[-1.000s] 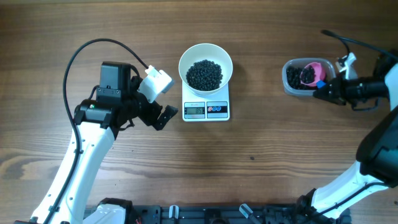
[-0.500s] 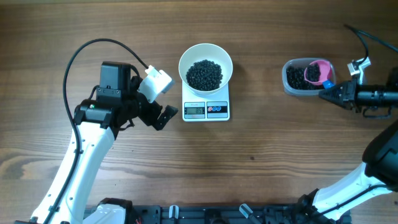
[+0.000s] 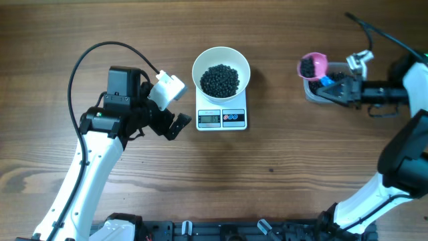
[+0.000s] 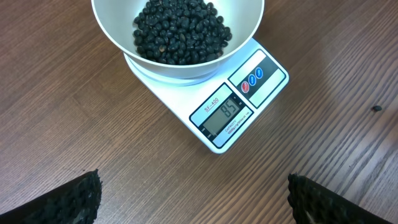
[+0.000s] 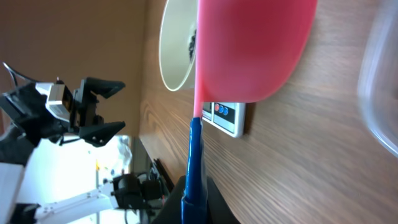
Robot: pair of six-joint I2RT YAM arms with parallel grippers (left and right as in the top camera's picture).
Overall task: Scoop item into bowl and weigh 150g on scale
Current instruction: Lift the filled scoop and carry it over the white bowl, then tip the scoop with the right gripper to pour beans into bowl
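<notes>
Beans, overhead: heaped in white bowl on scale, mid tabletop.
right gripper, overhead: clenched on blue handle of loaded pink scoop, above clear container, far right; likely bound for bowl.
left gripper, overhead: released, parked just left of scale.
left wrist: display looks like 85, under target.
right wrist: scoop close up, bowl beyond.

Brown wood-grain table; white scale flat on it, centre-rear; clear plastic container on it far right, well apart from scale; 1 dark speck on bare wood in front.
</notes>
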